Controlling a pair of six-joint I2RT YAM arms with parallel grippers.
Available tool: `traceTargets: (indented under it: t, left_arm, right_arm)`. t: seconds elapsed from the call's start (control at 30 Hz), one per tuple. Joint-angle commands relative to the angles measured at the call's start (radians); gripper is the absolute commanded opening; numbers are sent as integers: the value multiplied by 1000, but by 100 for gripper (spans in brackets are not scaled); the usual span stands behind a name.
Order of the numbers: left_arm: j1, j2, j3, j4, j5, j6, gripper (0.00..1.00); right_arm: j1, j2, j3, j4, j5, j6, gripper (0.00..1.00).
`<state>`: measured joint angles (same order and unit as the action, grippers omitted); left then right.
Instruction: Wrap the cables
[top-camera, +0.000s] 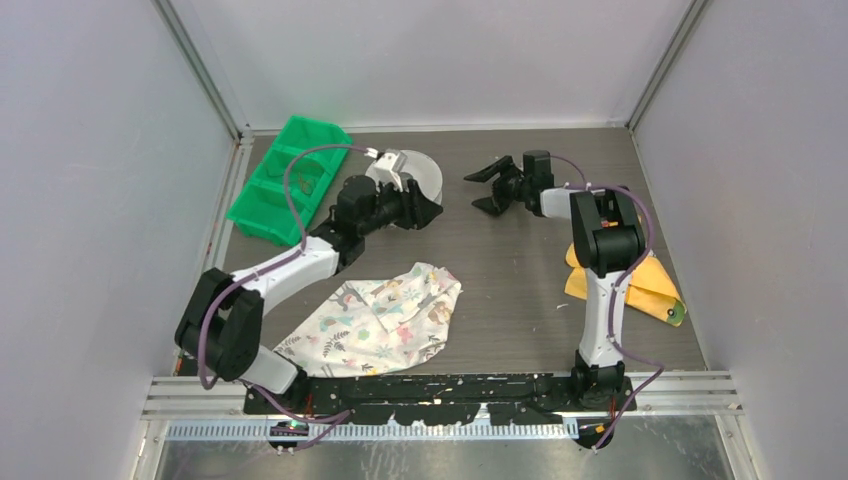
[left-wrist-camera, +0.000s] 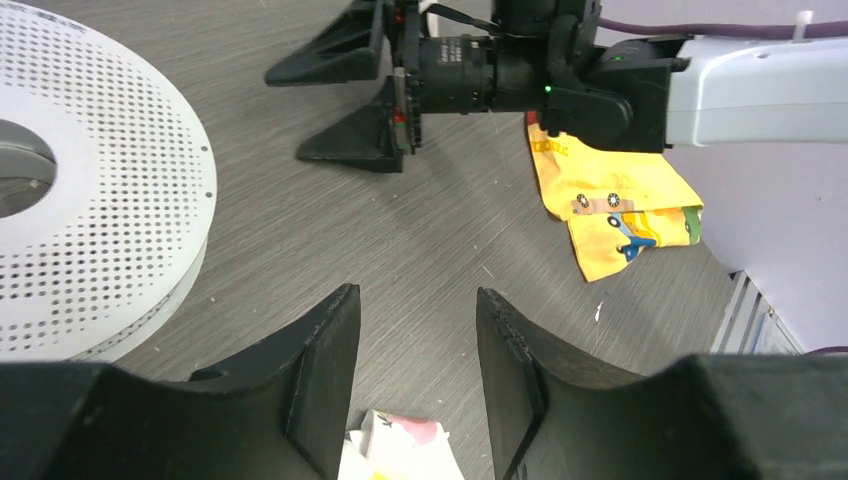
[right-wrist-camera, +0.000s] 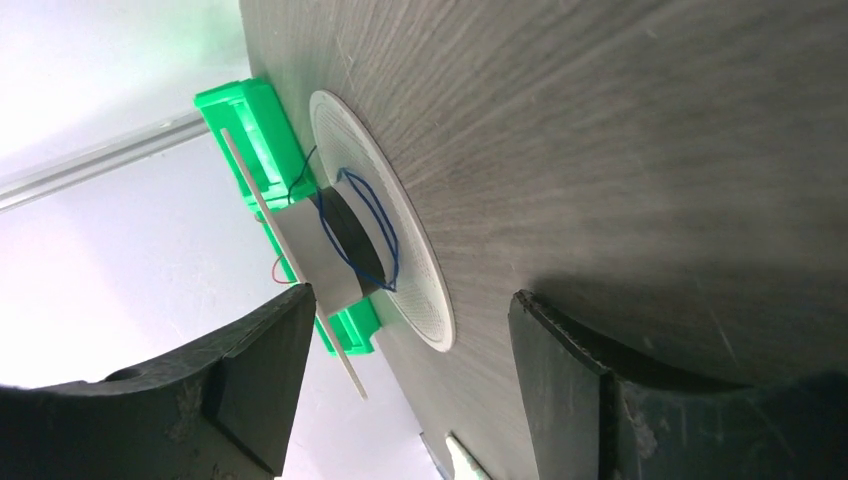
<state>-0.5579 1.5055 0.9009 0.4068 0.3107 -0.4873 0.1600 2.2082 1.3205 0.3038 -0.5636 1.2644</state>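
The spool lies beside the green tray, with the thin blue cables in slack loops round its core. From this slanted view, little winding seems left. Beside the spool, the left gripper and right gripper both gape empty.

No legible text, label, brand or number found; markings on the yellow cloth are too small to read.

Light: bright, even, from above, as I see it.
Shadows: soft, on the table.
Glare: wall blown white.
Focus: near fingers slightly soft.
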Motion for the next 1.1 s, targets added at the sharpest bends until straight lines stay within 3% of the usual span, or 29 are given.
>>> traceTargets:
  t: [0.0, 0.2, 0.3, 0.37, 0.4, 0.5, 0.53, 0.67, 0.8, 1.07]
  left_arm:
    - [1, -124, 87, -167, -65, 51, 48]
    - [1, -277, 133, -480, -177, 126, 50]
    - [2, -357, 135, -601, -226, 134, 51]
    - [3, -414, 130, -679, -288, 119, 58]
    - [3, -440, 128, -717, -321, 112, 63]
    - [5, -514, 125, -856, -441, 83, 86]
    - [6, -533, 130, -911, -468, 71, 89]
    - [7, -592, 126, -1080, -544, 52, 99]
    - [6, -617, 105, -1200, -689, -76, 100]
    - [6, -626, 109, -1251, -797, -112, 100]
  right_arm:
    - [-21, -186, 12, -201, 67, -162, 76]
    - [-19, -384, 139, -715, 354, -514, 79]
    - [-2, -476, 172, -912, 598, -631, 80]
    - [10, -532, 165, -1011, 766, -667, 85]
    - [15, -565, 150, -1047, 838, -679, 98]
    - [22, -674, 85, -1121, 990, -676, 100]
    - [22, -706, 62, -1139, 1020, -667, 100]
    - [23, -808, -6, -1199, 1070, -640, 100]
    - [22, -869, -38, -1216, 1066, -649, 100]
    - [23, -863, -65, -1183, 1014, -655, 100]
